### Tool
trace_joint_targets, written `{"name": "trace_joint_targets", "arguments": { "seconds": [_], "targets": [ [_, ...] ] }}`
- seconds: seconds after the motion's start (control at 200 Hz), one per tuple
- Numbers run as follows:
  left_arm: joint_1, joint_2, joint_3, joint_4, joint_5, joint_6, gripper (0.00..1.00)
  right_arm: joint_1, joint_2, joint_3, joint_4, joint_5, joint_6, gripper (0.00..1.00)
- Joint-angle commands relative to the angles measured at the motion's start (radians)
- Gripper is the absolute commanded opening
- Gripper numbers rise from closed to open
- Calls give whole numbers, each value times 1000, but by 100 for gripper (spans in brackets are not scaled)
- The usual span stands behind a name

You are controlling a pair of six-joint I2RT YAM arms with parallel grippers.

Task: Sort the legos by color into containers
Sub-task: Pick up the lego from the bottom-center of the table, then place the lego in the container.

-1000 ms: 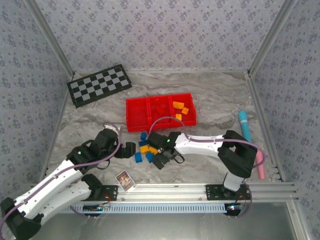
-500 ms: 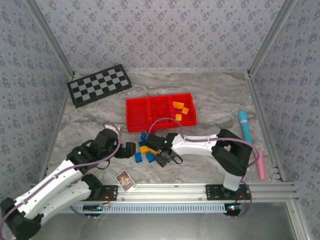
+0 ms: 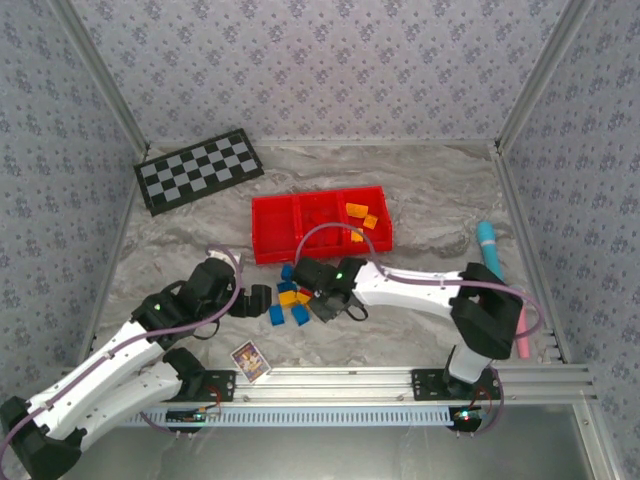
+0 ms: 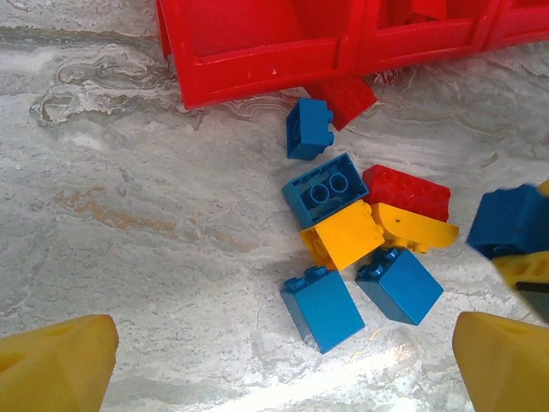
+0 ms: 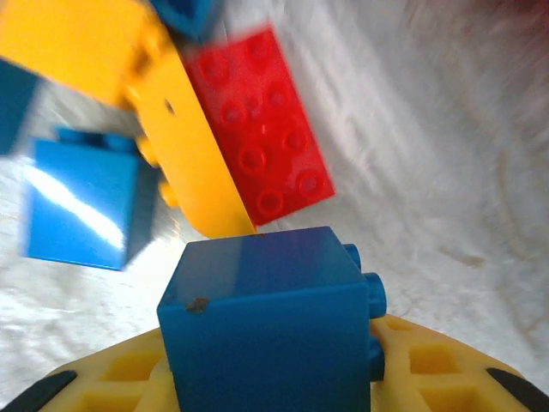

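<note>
Loose legos (image 3: 291, 300) in blue, red and orange lie in a pile just in front of the red tray (image 3: 268, 232). Its right compartment holds orange bricks (image 3: 357, 212). My right gripper (image 3: 319, 301) sits at the pile's right edge, shut on a blue brick (image 5: 268, 319) that also shows in the left wrist view (image 4: 509, 221). Beyond that brick lie a red brick (image 5: 257, 120) and a curved orange piece (image 5: 187, 150). My left gripper (image 4: 283, 378) is open, just short of two blue bricks (image 4: 322, 307) on the table, nothing between its fingers (image 4: 53, 367).
A checkerboard (image 3: 198, 169) lies at the back left. A small picture card (image 3: 250, 360) rests near the front rail. A teal and a pink toy microphone lie along the right side. Bare marble surface stretches left of the pile.
My right gripper has shut on the blue brick and shifted slightly toward the tray. The left arm has stayed still and open.
</note>
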Motion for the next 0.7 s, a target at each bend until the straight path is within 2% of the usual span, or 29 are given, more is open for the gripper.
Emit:
{"name": "trace_joint_targets", "arguments": {
  "seconds": [0.0,0.14,0.245,0.485,0.695],
  "targets": [
    [-7,-14,12,5,4,-4,100,-44,-68,100,-15,0,-58,32],
    [-7,-13,12,3,7,-8,100,-113,-35,231,4,12,-135,32],
    [-6,-19,20,-13,7,-17,100,-167,33,356,29,-30,-179,32],
    [-7,-82,25,-75,-54,-81,100,-261,291,675,8,-164,-236,32],
    [-7,-116,25,-127,-73,-157,100,-286,501,900,-51,-252,-243,32]
  ]
}}
